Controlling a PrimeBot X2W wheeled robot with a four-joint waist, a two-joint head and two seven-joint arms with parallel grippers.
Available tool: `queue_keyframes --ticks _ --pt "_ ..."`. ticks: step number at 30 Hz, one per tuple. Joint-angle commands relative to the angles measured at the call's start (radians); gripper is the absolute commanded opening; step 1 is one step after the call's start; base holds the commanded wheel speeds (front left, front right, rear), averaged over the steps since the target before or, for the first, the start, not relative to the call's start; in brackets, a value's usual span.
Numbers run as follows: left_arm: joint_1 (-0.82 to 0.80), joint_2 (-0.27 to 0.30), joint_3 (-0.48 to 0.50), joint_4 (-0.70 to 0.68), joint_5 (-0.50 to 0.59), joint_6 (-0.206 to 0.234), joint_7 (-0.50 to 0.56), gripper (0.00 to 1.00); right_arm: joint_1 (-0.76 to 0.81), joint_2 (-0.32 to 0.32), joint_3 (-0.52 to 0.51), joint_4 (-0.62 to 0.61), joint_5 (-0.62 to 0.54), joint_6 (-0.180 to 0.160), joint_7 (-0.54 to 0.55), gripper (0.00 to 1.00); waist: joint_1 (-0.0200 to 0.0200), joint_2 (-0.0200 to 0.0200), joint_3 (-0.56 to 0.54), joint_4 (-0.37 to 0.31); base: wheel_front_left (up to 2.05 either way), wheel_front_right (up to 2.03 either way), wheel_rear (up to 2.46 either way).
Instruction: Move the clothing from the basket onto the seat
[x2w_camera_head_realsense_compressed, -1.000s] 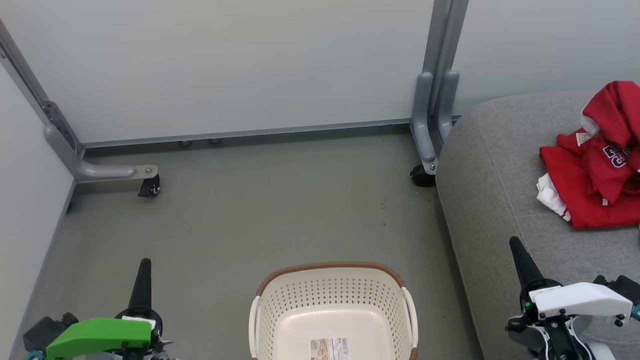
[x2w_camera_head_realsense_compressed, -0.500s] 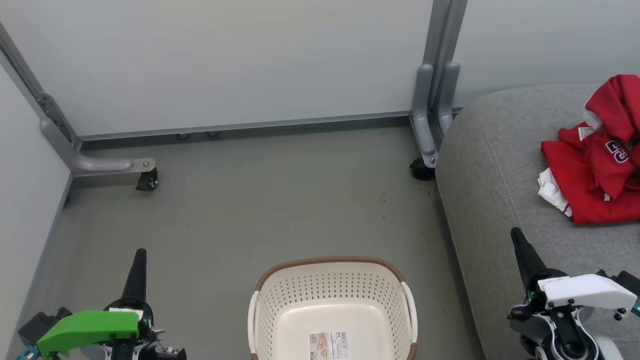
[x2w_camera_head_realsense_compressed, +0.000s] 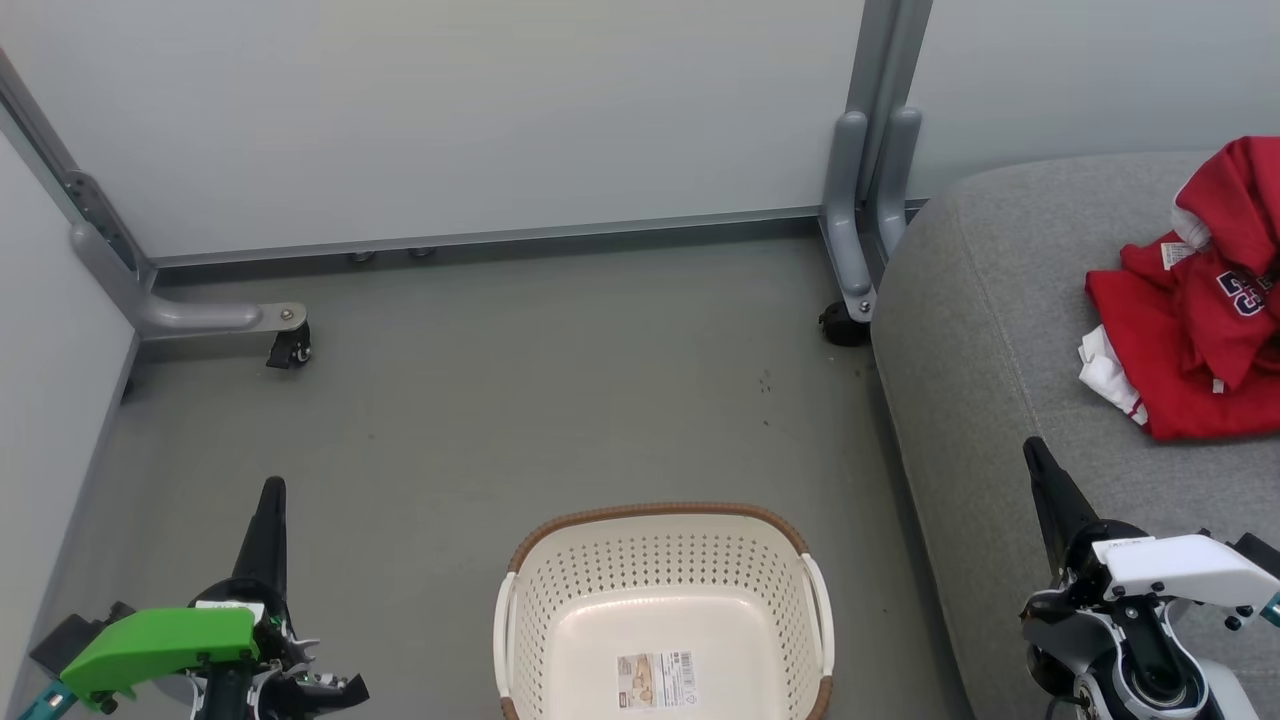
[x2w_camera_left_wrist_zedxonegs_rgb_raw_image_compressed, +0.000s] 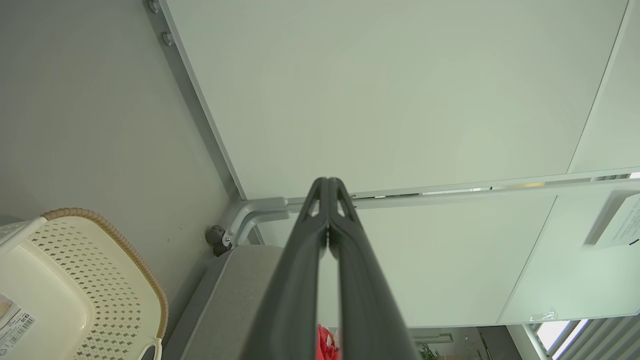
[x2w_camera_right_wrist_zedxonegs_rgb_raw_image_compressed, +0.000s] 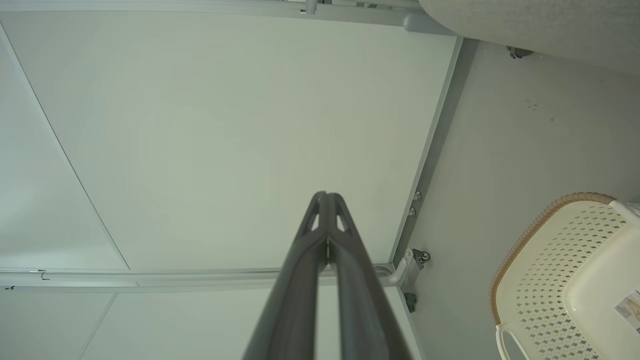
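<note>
i see the clothing (x2w_camera_head_realsense_compressed: 1190, 340) heaped on the seat (x2w_camera_head_realsense_compressed: 980, 330) at 3 o'clock of the head view, cut by the frame edge. the heap's long axis runs about 12 to 6, a raised red fold at its 12 o'clock end and white lining poking out at its 8 o'clock corner. the dark number faces up, tilted, near the frame edge.

the basket (x2w_camera_head_realsense_compressed: 660, 515) stands upright on the floor (x2w_camera_head_realsense_compressed: 500, 400) at 6 o'clock, mouth up, handles at its 9 and 3 o'clock sides, the label sticker (x2w_camera_head_realsense_compressed: 657, 680) on its bare bottom. it sits just beside the seat's edge, apart from the clothing.

the left gripper (x2w_camera_head_realsense_compressed: 272, 487) hangs at 7 o'clock over the floor, pointing to 12, jaws pressed together, nothing between them; the left wrist view shows that too (x2w_camera_left_wrist_zedxonegs_rgb_raw_image_compressed: 327, 181). the right gripper (x2w_camera_head_realsense_compressed: 1030, 447) is at 4 o'clock over the seat's front edge, tip leaning toward 11, jaws pressed together on nothing (x2w_camera_right_wrist_zedxonegs_rgb_raw_image_compressed: 325, 195), well short of the clothing.
</note>
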Motion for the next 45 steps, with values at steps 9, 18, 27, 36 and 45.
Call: queue_keyframes --ticks 9,18,27,36,45 --pt "-0.039 0.002 0.016 0.010 -0.073 -0.014 0.021 0.00 -0.026 0.001 -0.015 0.006 0.073 0.000 0.022 0.00 0.0000 0.0000 0.014 -0.002 0.00 0.00 0.00" --pt "-0.041 0.000 0.022 0.011 -0.085 -0.015 0.027 0.00 -0.026 0.002 -0.019 0.008 0.085 0.000 0.027 0.00 0.0000 0.0000 0.018 -0.002 0.00 0.00 0.00" --pt "-0.042 -0.001 0.024 0.011 -0.082 -0.015 0.029 0.00 -0.026 0.002 -0.020 0.008 0.084 0.000 0.029 0.00 0.0000 0.0000 0.018 -0.002 0.00 0.00 0.00" --pt "-0.042 -0.002 0.027 0.011 -0.079 -0.015 0.030 0.00 -0.026 0.003 -0.021 0.008 0.082 0.000 0.030 0.00 0.0000 0.0000 0.018 -0.002 0.00 0.00 0.00" --pt "-0.042 -0.004 0.028 0.011 -0.077 -0.013 0.032 0.00 -0.026 0.003 -0.022 0.008 0.081 0.000 0.030 0.00 0.0000 0.0000 0.018 -0.002 0.00 0.00 0.00"
